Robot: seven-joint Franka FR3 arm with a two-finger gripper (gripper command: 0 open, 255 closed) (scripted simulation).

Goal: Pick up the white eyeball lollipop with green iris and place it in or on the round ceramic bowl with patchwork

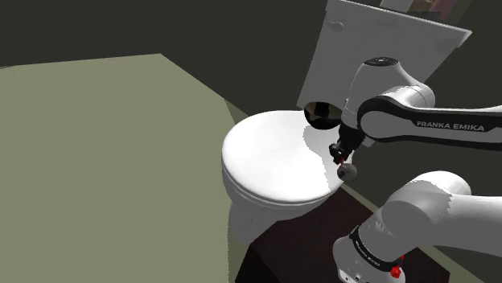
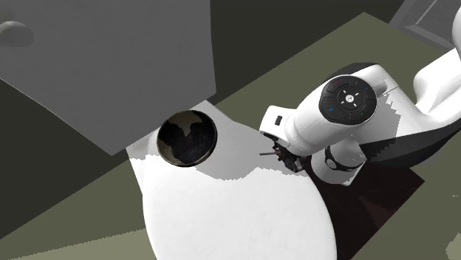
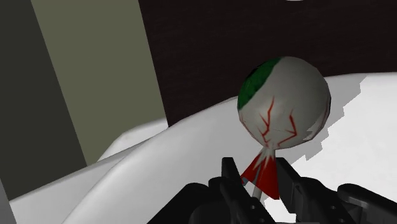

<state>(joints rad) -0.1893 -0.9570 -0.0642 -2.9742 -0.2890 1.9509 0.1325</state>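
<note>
Eyeball lollipop [image 3: 283,105], white with green iris, clasped by red base in claw [image 3: 257,175], fingers closed on it, over toilet lid [image 1: 265,161] edge; dark bowl [image 2: 187,138] set on lid near tank [image 1: 386,48].

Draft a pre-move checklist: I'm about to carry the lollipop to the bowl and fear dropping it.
1. Gripper shut on the red neck of the lollipop: ok.
2. Lollipop lifted off the lid: cannot tell.
3. Bowl upright on the lid, by the tank: ok.
4. Bowl empty: ok.
5. Bowl wider than the eyeball: ok.
</note>
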